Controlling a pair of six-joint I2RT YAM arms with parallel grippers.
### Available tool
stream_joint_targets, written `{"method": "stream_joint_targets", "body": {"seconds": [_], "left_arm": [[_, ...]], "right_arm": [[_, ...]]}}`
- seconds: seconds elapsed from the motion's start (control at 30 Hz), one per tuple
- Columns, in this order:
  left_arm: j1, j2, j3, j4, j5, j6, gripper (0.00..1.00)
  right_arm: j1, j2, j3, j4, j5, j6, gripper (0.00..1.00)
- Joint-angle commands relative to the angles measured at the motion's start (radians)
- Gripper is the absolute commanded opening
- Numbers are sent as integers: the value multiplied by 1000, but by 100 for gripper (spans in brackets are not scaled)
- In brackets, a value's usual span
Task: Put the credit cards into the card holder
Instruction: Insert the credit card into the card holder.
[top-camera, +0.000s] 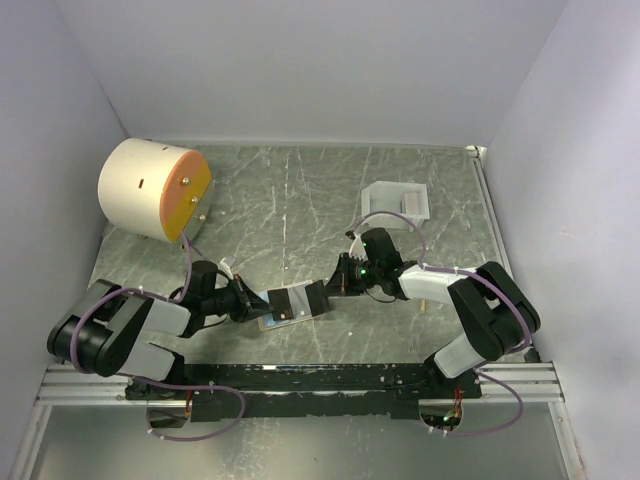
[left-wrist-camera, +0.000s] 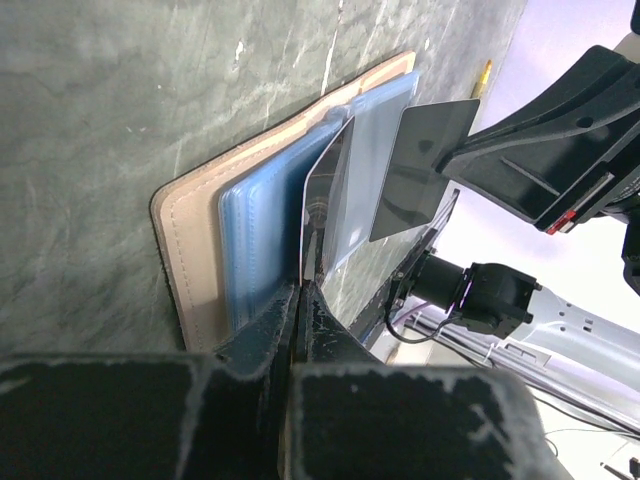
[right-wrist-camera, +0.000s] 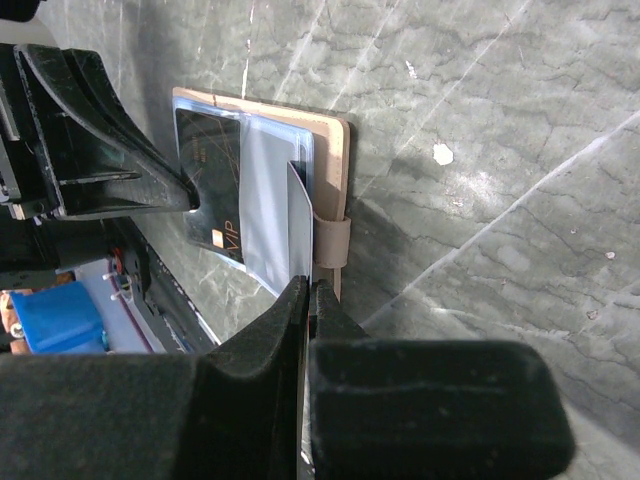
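Note:
The tan card holder (top-camera: 272, 320) lies open on the table between my grippers, its pale blue pockets facing up (left-wrist-camera: 190, 240) (right-wrist-camera: 335, 170). My left gripper (top-camera: 258, 305) (left-wrist-camera: 303, 285) is shut on a dark credit card (right-wrist-camera: 212, 180) marked VIP and holds it at the wallet's left pockets. The card shows edge-on in the left wrist view (left-wrist-camera: 325, 190). My right gripper (top-camera: 328, 290) (right-wrist-camera: 308, 285) is shut on a second card and holds it raised off the wallet. This card looks dark in the left wrist view (left-wrist-camera: 420, 165). No third card shows.
A big cream cylinder with an orange face (top-camera: 150, 188) lies at the back left. A white box-like tray (top-camera: 397, 200) sits at the back right. White walls close in the table. The arms' black rail (top-camera: 300, 378) runs along the near edge.

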Motion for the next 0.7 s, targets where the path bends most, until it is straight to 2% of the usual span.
{"method": "stream_joint_targets", "body": {"seconds": [0.0, 0.3, 0.67], "left_arm": [[6, 21, -16, 69, -26, -11, 7], [-13, 28, -46, 109, -38, -23, 7], [-60, 123, -34, 186, -28, -30, 7]], "right_arm": [[7, -12, -15, -23, 26, -13, 0], [16, -7, -20, -2, 28, 2, 0], [20, -8, -28, 3, 32, 5, 0]]}}
